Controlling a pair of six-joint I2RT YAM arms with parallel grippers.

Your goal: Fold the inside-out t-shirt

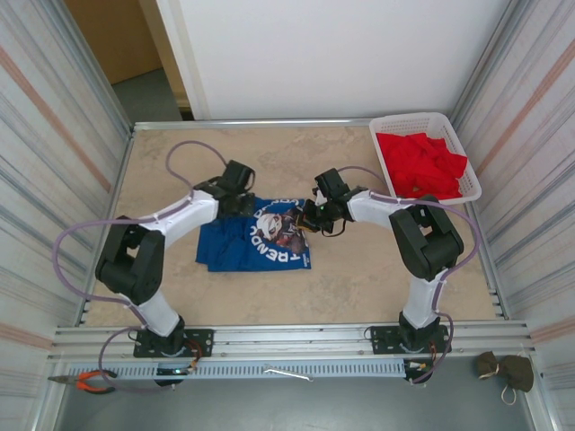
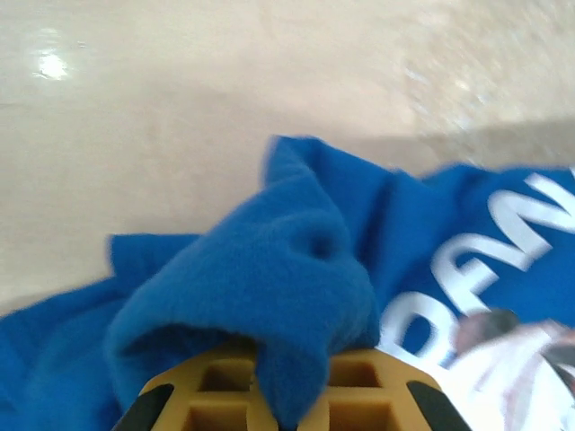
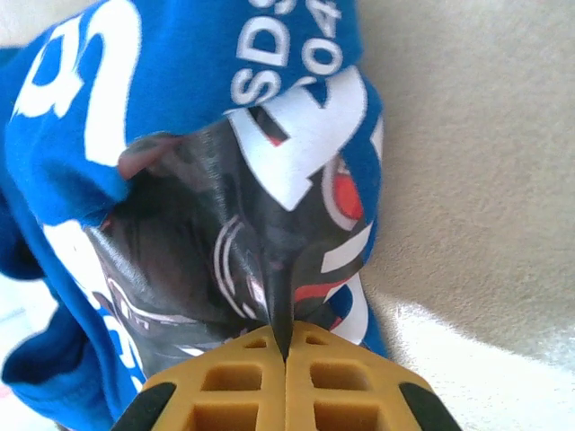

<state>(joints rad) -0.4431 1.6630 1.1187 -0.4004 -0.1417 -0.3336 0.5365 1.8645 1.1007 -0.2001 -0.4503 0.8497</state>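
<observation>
Both grippers hold the inside-out t-shirt (image 1: 256, 242) along its upper and right edges, mid-frame on the table (image 1: 359, 269). The left gripper (image 1: 243, 202) is near the middle of the upper edge and the right gripper (image 1: 311, 215) at the upper-right. The shirt's long axis runs left-right with its bulk below the jaws, and the left gripper is about to let go. Overhead, I can't read the pinches. The wrist views show both jaws closed on cloth, plain blue on the left, printed graphic (image 3: 296, 126) on the right.
</observation>
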